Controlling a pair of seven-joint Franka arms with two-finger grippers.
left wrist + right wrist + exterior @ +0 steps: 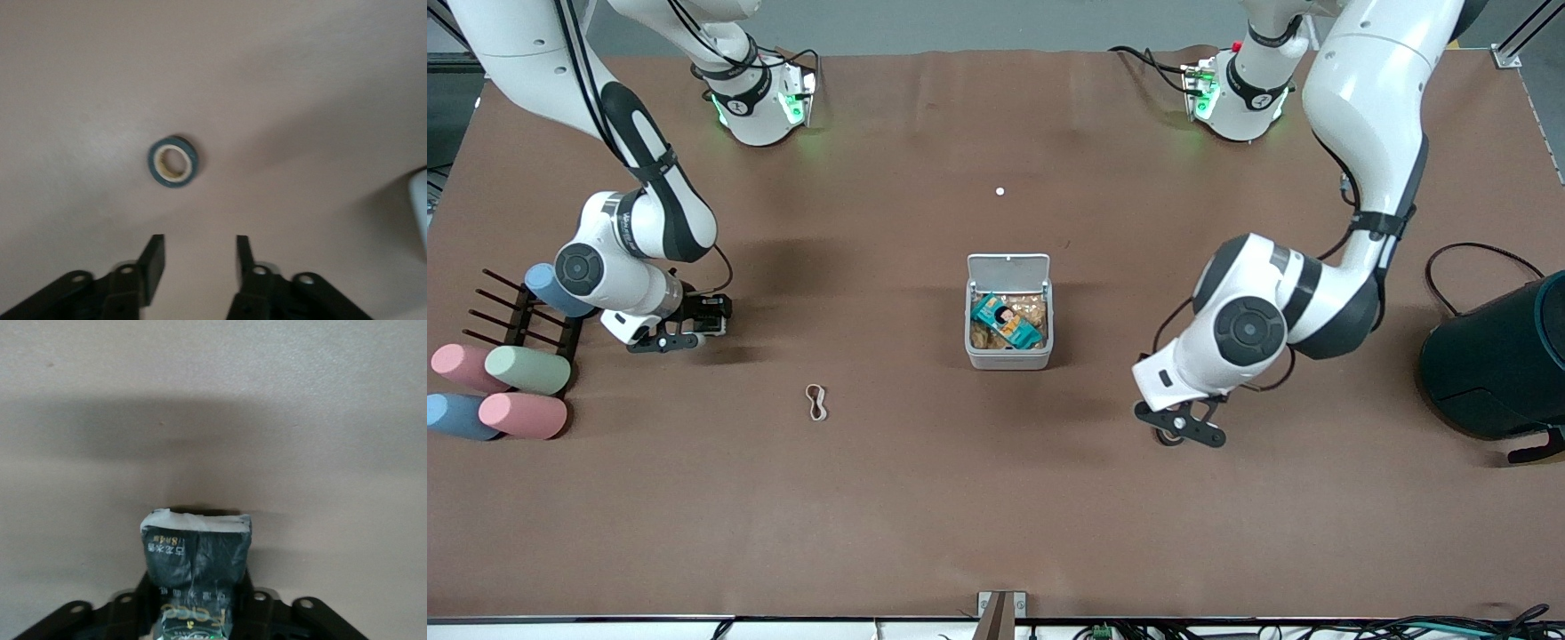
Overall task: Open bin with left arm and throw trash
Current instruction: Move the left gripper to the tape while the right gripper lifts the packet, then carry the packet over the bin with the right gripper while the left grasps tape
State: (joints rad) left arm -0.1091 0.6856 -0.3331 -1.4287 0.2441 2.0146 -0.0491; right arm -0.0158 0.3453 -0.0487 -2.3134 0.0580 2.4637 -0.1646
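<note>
The right gripper (193, 603) is closing around a black packet (195, 563) over the brown bench (213, 420).

Lower left of the frame: four pastel cylinders, pink (461, 366), green (527, 370), blue (459, 416) and pink (522, 415), lie together on the brown desk (996, 498) beside a black pronged rack (520, 316). Right edge: a large dark teal cylinder (1498, 364). Upper centre: a tiny white dot (1000, 191).

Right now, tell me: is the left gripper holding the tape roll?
No: in the left wrist view the left gripper is open, and the tape roll lies on the table, untouched by its fingers.
</note>
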